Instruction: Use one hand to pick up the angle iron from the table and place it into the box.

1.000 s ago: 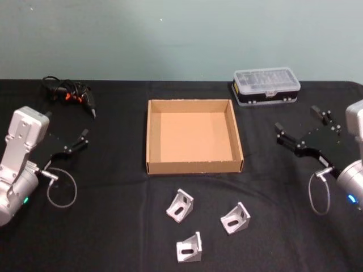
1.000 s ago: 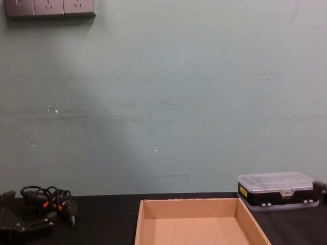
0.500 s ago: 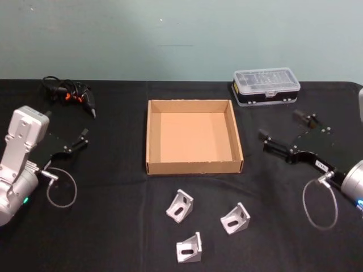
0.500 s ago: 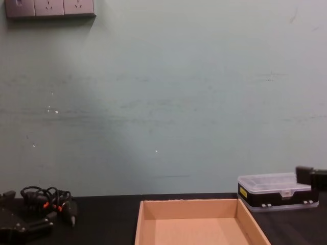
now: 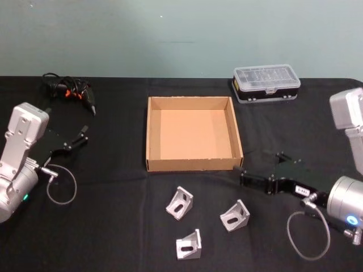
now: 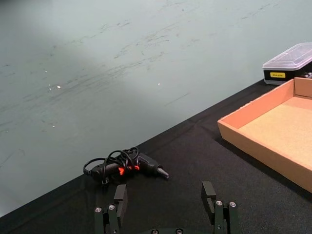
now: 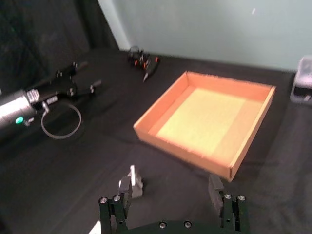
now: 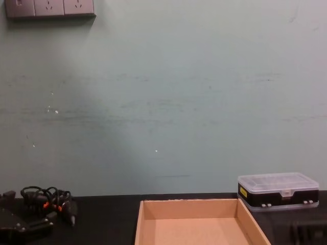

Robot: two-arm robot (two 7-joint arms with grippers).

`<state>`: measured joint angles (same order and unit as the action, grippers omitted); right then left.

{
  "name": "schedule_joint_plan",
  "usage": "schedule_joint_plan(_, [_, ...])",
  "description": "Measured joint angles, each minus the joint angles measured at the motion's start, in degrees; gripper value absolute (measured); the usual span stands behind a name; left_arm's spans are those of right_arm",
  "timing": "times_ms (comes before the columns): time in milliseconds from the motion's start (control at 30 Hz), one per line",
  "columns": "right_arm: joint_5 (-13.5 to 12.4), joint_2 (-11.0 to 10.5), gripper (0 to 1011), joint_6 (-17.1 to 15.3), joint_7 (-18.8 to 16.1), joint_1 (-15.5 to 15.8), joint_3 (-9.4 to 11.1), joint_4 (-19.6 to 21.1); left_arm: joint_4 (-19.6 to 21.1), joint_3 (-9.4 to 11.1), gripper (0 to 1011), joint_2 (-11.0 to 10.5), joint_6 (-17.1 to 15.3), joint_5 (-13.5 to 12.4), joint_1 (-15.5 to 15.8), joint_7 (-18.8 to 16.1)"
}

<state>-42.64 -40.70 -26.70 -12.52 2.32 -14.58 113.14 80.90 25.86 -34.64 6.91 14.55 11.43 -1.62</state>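
The left claw (image 5: 76, 140) sits at the left side of the counter (image 5: 113, 226), fingers spread wide, gripping nothing. The right claw (image 5: 258, 168) reaches in low from the right, also released and wide open, touching nothing I can see. One fingertip is just beside the front right corner of the box (image 5: 190, 165).

In the chest view the right claw is a dark shape cut off at the lower right corner. In the right wrist view one bracket is partly hidden behind a finger, and I cannot tell which one.

On the counter in front of the box lie the left angle iron (image 5: 180, 204), the nearest angle iron (image 5: 189, 245) and the right angle iron (image 5: 235, 216), apart from each other. The box shows bare tan cardboard inside. The plastic case (image 5: 265, 84) stands behind it to the right, its contents too small to tell.
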Motion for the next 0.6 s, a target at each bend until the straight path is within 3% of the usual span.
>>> schedule_joint_plan(300, [-1.5,-0.5,1000,-4.1,0.3,-2.3,-4.1,-2.8,0.0,0.0,1000,0.0,0.0,0.0,0.0,0.0])
schedule_joint_plan(600, [-1.8,-1.2,1000,-4.5,0.5,-3.2,-6.6,-4.6,0.0,0.0,1000,0.0,0.0,0.0,0.0,0.0])
